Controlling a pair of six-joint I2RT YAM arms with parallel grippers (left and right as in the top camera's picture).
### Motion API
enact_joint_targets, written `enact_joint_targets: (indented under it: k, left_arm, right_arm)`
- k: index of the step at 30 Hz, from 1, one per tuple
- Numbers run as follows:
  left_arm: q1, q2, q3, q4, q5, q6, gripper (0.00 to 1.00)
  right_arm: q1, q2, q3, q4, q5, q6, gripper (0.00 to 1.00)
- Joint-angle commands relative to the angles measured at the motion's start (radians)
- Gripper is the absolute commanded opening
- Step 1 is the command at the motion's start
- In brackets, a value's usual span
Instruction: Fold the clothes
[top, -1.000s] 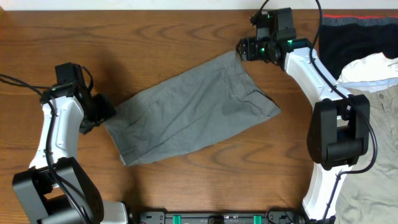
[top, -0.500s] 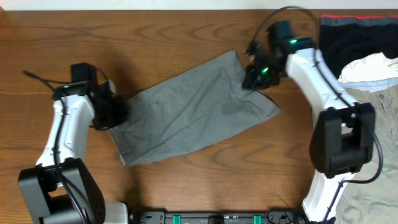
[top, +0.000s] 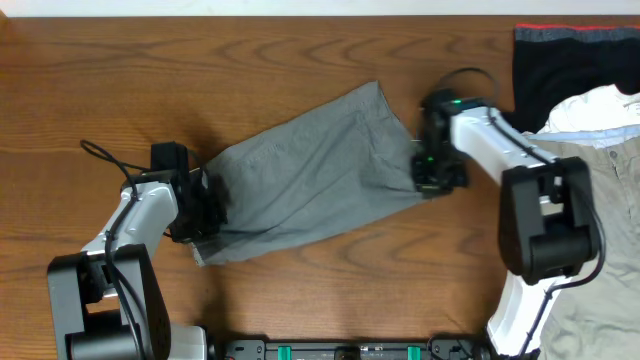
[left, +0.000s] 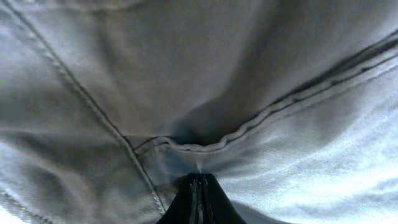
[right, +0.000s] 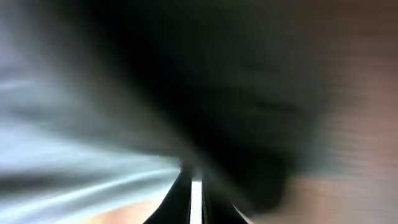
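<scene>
The clothes, a pair of grey shorts (top: 310, 170), lie spread flat and slanted across the middle of the wooden table (top: 300, 50). My left gripper (top: 210, 215) rests on their lower left end. In the left wrist view its jaws (left: 198, 180) are shut, with the tips pressed against the grey fabric (left: 186, 74) beside a seam. No cloth shows between the jaws. My right gripper (top: 428, 178) sits over the shorts' right corner. The right wrist view is blurred; there the right gripper (right: 195, 186) looks shut, with pale grey cloth (right: 62, 124) to its left.
A black garment with a red edge (top: 560, 60) lies at the back right. Pale beige clothes (top: 600, 130) are heaped in front of it, along the right edge. The arms' base rail (top: 340, 350) runs along the table's front edge.
Both grippers have shut. The left one moved right and toward the front onto the shorts' left end. The right one swung from the back corner down to the right corner. The shorts stayed put.
</scene>
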Motion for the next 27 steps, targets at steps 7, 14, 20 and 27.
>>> enact_joint_targets:
  k: [7,14,20,27]
  left_arm:
    - [0.002,0.03,-0.01,0.026,-0.119,-0.028,0.07]
    - [0.002,0.03,-0.01,0.027,-0.119,-0.028,0.08]
    - [0.002,0.03,-0.01,0.028,-0.119,-0.028,0.07]
    - [0.002,0.03,-0.01,0.028,-0.119,-0.028,0.07]
  right_arm:
    - [-0.182,-0.031,-0.004,-0.018,-0.223,-0.174,0.06]
    - [-0.194,-0.221,0.007,0.079,-0.481,-0.374,0.34]
    - [-0.183,-0.242,0.005,0.182,-0.435,-0.373,0.39]
    - [-0.169,-0.106,0.005,0.243,-0.445,-0.378,0.37]
